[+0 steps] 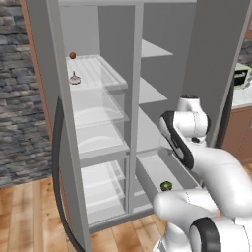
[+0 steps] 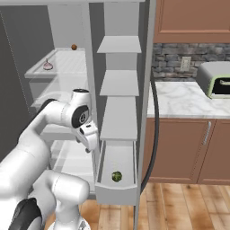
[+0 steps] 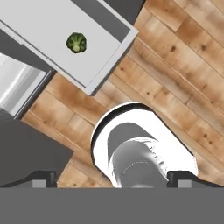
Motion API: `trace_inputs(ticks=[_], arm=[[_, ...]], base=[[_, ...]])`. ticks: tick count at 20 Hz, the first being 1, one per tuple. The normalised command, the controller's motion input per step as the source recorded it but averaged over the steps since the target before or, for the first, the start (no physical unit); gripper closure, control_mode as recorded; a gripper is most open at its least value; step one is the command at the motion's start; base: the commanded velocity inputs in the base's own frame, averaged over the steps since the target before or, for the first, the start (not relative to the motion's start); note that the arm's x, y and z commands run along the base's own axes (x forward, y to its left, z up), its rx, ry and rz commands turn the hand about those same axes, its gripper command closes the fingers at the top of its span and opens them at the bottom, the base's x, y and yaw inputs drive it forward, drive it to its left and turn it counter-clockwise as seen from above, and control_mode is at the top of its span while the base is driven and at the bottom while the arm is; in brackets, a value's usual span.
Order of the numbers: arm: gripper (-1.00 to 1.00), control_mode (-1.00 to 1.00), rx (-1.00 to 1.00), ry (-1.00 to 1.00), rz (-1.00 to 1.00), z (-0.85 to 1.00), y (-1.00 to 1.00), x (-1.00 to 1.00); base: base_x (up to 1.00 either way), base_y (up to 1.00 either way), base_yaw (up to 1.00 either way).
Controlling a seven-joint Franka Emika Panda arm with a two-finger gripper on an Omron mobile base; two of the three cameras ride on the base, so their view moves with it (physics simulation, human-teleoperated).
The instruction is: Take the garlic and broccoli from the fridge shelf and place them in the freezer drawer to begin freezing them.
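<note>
Hand view showed the end effector (image 3: 112, 180) wide open and empty above the drawer (image 3: 111, 48) holding the broccoli (image 3: 76, 43); I judged the garlic (image 1: 75, 78) on the shelf (image 1: 106, 69) needed a level, centred approach.

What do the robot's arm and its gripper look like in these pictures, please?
The arm is built of glossy white, rounded segments joined by dark grey to black bands at the joints, with a round dark-centred cap on one joint. No cables show on it. The gripper shows as two small dark grey finger tips, blocky and flat-topped, in the hand view.
</note>
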Motion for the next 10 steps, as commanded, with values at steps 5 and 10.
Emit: trace_inputs(ticks=[5,10], arm=[[-1.00,-1.00,-0.06,-0.12,0.18,0.16,0.10,-0.62],[-1.00,-1.00,-0.01,-0.21,0.22,0.08,0.00,-0.52]], base=[[0.00,0.00,0.00],[0.00,0.00,0.00]])
